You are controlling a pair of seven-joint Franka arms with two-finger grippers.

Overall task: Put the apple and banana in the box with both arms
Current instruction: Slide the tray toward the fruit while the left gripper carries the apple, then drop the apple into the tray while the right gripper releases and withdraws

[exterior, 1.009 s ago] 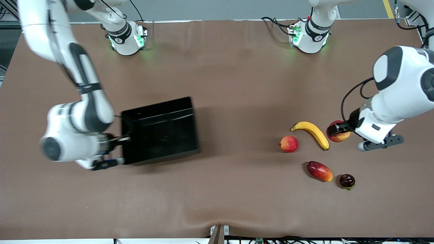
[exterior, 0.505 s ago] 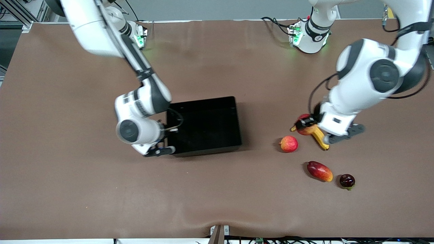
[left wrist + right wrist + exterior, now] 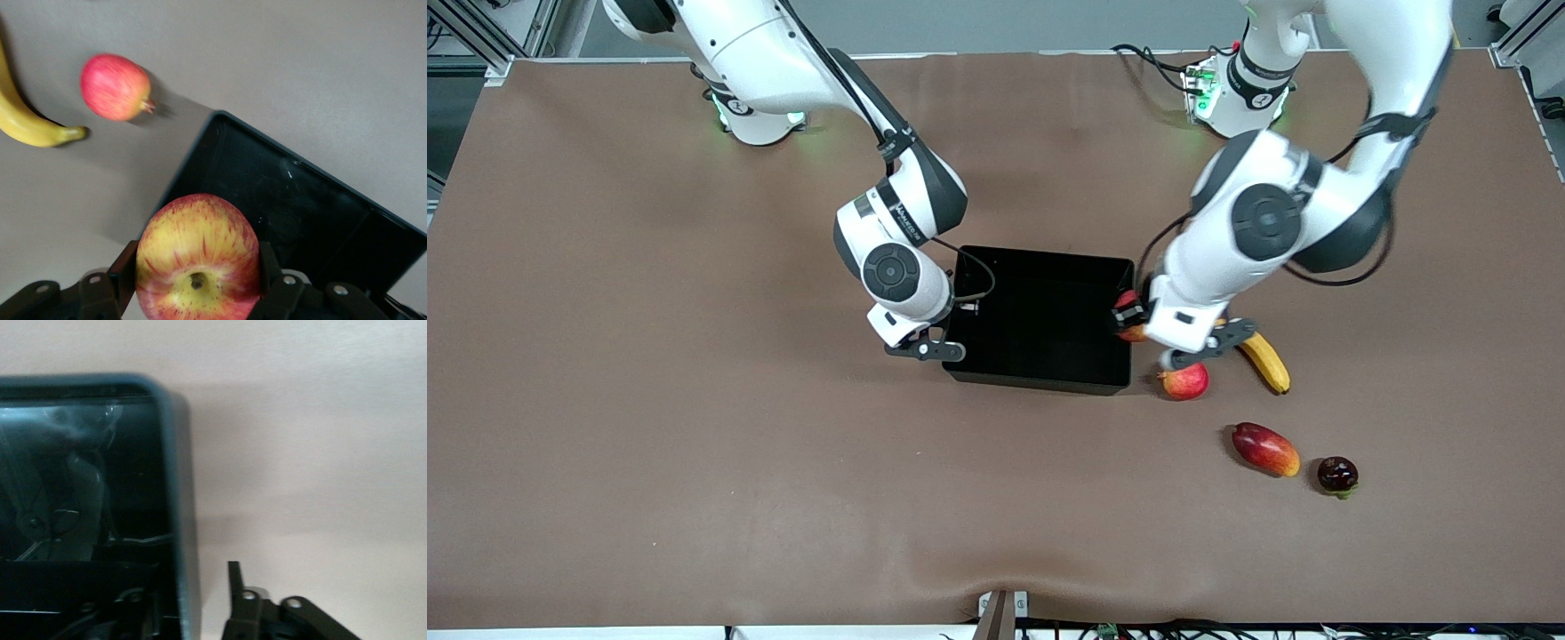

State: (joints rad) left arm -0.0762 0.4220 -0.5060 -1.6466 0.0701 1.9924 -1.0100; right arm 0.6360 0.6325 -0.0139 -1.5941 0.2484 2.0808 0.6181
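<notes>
While left claw (image 3: pixel 197 283) grips apple (image 3: pixel 197 257), over box (image 3: pixel 1049 378) edge, banana (image 3: pixel 1266 361) beside.

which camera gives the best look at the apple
The left wrist view: the apple fills the foreground, gripped in the left hand over the box edge. The front view shows only a red sliver beside the arm. The right wrist view shows none of it.

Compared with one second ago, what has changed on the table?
The right gripper dragged the box toward the left arm's end and is now loosening on its wall. The left gripper carried the apple from beside the banana to over the box edge. The other fruits stayed put.
</notes>
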